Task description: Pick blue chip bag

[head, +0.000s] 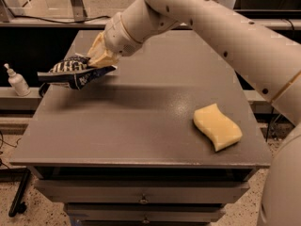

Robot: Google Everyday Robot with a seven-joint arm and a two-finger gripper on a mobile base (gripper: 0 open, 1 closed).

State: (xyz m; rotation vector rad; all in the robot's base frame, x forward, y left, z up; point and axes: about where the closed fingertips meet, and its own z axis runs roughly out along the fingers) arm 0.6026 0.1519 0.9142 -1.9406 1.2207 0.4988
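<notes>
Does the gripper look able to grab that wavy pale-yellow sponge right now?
Probably not yet: the gripper, at the far left of the table, is shut on the crinkly navy-blue chip bag. The way to the yellow sponge looks open.
</notes>
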